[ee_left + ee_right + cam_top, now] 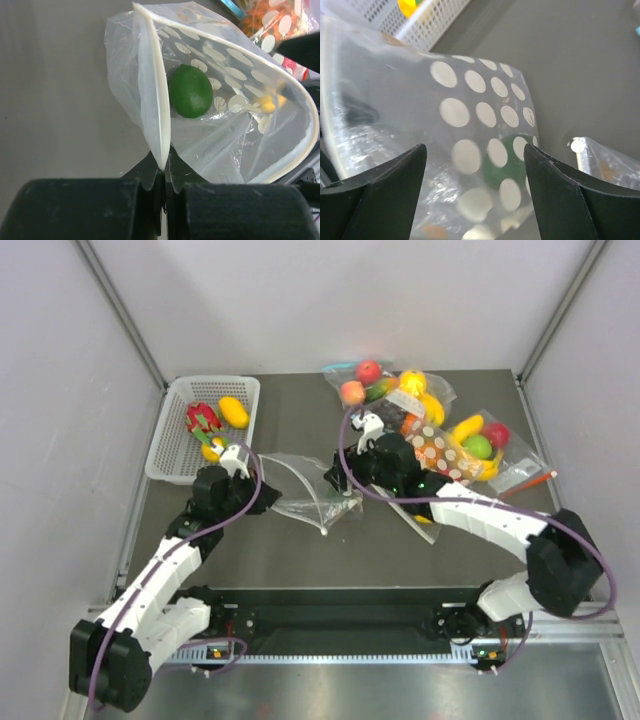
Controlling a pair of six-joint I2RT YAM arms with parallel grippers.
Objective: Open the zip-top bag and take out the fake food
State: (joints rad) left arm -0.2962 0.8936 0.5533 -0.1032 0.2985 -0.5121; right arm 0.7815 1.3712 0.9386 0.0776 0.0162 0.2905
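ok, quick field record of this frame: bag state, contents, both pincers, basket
bag: dotted, mouth open, lying between the two arms
in bag: green fruit; a blurred yellow piece is outside it, seen through the film
left pincer: shut on the bag's zip rim
right pincer: open, dotted film between its fingers
basket: back left, holds toy fruit, red and yellow
other bags: back right, filled
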